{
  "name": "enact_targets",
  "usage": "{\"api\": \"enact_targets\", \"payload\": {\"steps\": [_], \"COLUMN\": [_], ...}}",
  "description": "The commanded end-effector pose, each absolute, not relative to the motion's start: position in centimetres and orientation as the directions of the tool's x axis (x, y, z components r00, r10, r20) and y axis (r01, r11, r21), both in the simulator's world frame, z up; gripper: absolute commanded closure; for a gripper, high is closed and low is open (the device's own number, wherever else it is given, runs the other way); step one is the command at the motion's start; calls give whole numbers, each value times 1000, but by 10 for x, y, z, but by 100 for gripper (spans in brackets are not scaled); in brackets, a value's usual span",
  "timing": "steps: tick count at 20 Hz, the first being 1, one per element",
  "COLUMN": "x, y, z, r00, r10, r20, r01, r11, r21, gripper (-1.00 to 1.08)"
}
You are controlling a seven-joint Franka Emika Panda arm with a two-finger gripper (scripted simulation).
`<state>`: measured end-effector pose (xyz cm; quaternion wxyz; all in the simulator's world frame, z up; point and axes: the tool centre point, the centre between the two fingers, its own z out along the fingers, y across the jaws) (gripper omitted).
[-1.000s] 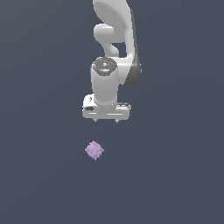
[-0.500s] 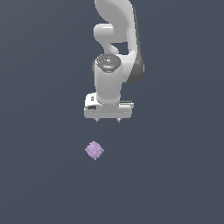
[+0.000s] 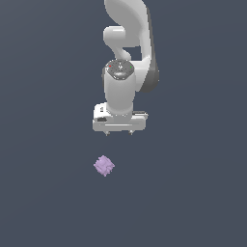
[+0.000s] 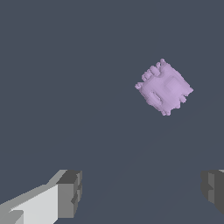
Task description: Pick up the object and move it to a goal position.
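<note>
The object (image 3: 103, 166) is a small pale lilac lumpy cube lying on the dark grey floor, below the arm in the exterior view. It also shows in the wrist view (image 4: 164, 87), ahead of the fingers and apart from them. My gripper (image 3: 118, 132) hangs above and a little to the exterior view's right of the object, pointing down. It is open and empty. Its two fingertips (image 4: 70, 192) stand wide apart in the wrist view, with nothing between them.
The white arm (image 3: 128, 43) rises behind the gripper in the exterior view. The floor (image 3: 193, 193) is a plain dark grey surface with no other objects in view.
The gripper has moved slightly up and toward the exterior view's right. The object has not moved.
</note>
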<state>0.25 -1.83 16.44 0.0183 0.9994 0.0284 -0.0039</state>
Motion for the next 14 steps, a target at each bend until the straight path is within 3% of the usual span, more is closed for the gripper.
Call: {"api": "enact_targets", "payload": {"steps": [1,14], "x": [5,35], "y": [-20,-36], "z": [163,144], "r00": [997,953], "r10": [76,301], "r20": [-10,-18], "r01": [76,301], "r11": [-996,-953], "r21": [36,31], "gripper": [-92,-92]}}
